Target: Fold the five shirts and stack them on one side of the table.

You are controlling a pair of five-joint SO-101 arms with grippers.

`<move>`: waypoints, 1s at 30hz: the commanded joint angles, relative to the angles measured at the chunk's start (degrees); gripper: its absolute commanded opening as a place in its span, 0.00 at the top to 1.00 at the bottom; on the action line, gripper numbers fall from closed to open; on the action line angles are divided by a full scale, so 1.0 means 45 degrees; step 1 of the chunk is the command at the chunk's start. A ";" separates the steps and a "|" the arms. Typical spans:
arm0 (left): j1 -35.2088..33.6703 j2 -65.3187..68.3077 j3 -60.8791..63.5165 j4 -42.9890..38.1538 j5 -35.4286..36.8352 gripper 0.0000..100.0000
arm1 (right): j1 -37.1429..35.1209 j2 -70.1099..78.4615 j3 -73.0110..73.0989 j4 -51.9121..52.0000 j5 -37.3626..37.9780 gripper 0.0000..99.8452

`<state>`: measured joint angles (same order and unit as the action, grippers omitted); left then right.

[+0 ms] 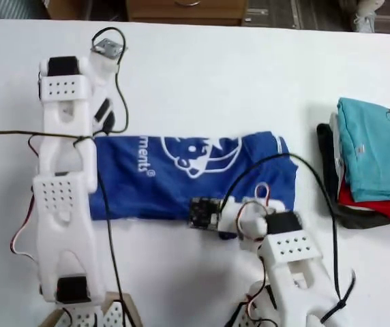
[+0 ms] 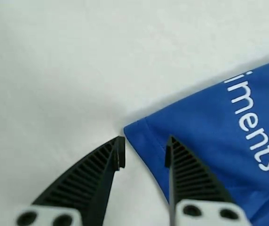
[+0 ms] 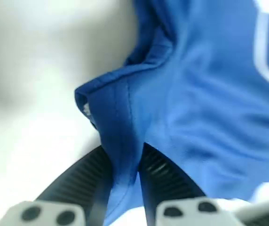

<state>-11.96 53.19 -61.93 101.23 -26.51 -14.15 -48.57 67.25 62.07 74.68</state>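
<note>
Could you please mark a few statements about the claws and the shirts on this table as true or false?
1. The right claw is shut on a fold of the blue shirt. True.
2. The left claw is shut on the blue shirt. False: it is open at the shirt's corner, with one finger over the cloth and the other over the bare table.
3. A teal shirt lies on top of the stack. True.
4. The stack rests on the blue shirt. False: it sits on the table apart from the blue shirt, near the table's edge.
</note>
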 commanded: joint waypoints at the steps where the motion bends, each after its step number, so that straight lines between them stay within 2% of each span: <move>1: 0.0020 -0.0156 0.0264 0.0254 0.0117 0.83 | 0.0029 -0.0205 -0.1875 0.0381 0.0098 0.98; 7: 0.0547 -0.0195 0.1201 0.0234 0.0117 0.83 | 0.0068 0.0283 -0.2227 -0.0283 0.0098 0.98; 11: 0.0684 -0.0234 0.1416 0.0234 0.0117 0.83 | 0.0244 0.1397 -0.2422 -0.1260 0.0781 0.98; 18: 0.0684 -0.0117 0.1416 0.0234 0.0117 0.83 | 0.0498 0.4015 -0.5646 -0.1514 0.0821 0.98; 23: 0.0703 -0.0137 0.1416 0.0234 0.0117 0.83 | 0.0557 0.6085 -0.6779 -0.1670 0.0879 0.98; 30: 0.1016 -0.0137 0.1416 0.0234 0.0117 0.83 | 0.0557 0.8781 -0.7131 -0.3819 0.0821 0.98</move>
<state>-8.44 53.19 -55.60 101.23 -26.51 -11.96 -12.18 37.80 48.35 78.20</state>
